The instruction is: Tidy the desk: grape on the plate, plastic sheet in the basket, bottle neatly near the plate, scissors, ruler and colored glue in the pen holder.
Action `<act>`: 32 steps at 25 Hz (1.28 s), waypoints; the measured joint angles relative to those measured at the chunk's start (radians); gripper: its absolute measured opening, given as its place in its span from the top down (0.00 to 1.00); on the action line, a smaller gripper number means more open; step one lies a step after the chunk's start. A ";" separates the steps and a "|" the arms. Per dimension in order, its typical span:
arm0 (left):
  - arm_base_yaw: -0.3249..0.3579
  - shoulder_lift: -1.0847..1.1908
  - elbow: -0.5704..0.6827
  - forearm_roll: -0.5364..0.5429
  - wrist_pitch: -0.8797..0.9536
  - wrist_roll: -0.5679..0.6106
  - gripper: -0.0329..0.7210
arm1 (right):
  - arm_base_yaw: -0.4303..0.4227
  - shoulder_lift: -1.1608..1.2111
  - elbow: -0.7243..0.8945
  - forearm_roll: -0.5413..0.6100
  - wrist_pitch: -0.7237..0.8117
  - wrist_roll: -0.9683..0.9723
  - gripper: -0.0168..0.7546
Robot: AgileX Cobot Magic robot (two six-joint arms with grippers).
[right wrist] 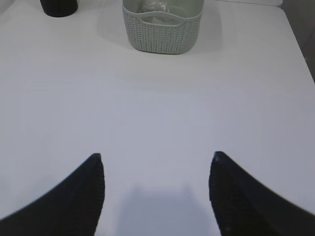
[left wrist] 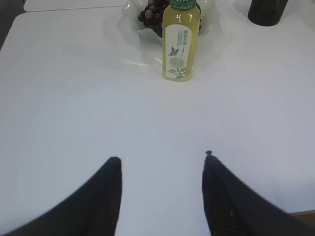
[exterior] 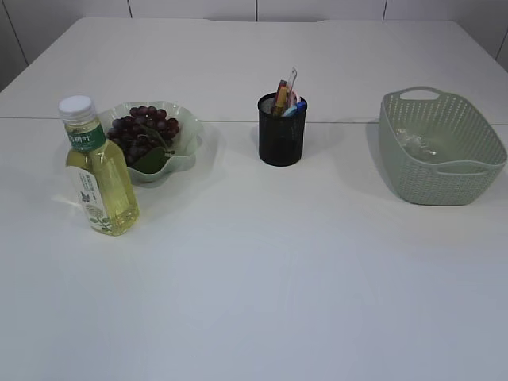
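Exterior view shows grapes (exterior: pixel 143 131) on the plate (exterior: pixel 189 127), bottle (exterior: pixel 97 171) beside it, sheet (exterior: pixel 417 144) in the basket (exterior: pixel 441 186), holder (exterior: pixel 282 129) filled, so the tidy looks finished; both grippers (left wrist: pixel 160 169) (right wrist: pixel 157 167) hang released, empty, probably only needing to retract.

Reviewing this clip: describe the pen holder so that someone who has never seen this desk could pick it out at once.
On the white table, look between the pale green scalloped plate of dark grapes on the left and the grey-green woven plastic basket on the right. The black mesh cylindrical pen holder stands upright there. It is the only black item, with colourful stationery poking out of its top.
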 joint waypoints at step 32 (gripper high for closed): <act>-0.088 0.000 0.000 0.002 0.000 0.000 0.52 | 0.000 0.000 0.000 -0.002 -0.004 0.000 0.30</act>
